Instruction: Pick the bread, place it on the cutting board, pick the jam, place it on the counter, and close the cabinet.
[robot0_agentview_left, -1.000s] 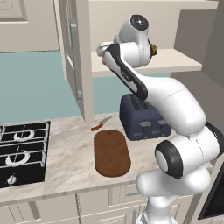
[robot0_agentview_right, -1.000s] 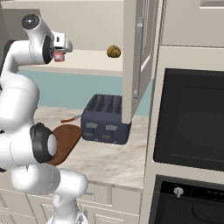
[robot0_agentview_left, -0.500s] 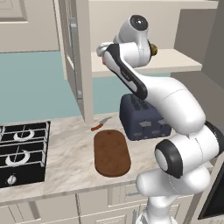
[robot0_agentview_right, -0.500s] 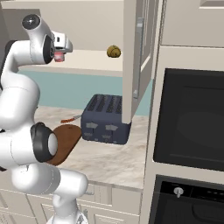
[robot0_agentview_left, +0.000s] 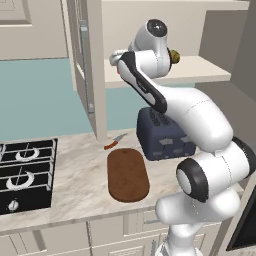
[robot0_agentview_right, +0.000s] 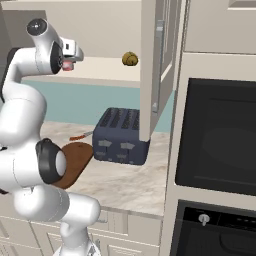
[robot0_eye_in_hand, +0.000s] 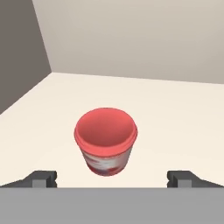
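Gripper (robot0_eye_in_hand: 112, 179) jaws wide, empty, lined up on jam (robot0_eye_in_hand: 106, 142) on cabinet shelf (robot0_eye_in_hand: 175, 122). Bread (robot0_agentview_right: 130, 59) still shelved, so jam pick looks first. Next: advance, straddle jar, close.

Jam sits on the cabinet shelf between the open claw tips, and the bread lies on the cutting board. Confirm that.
Wrong about the bread: the right base view shows it on the shelf, and the cutting board is bare. The jam does sit on the shelf before the open claw.
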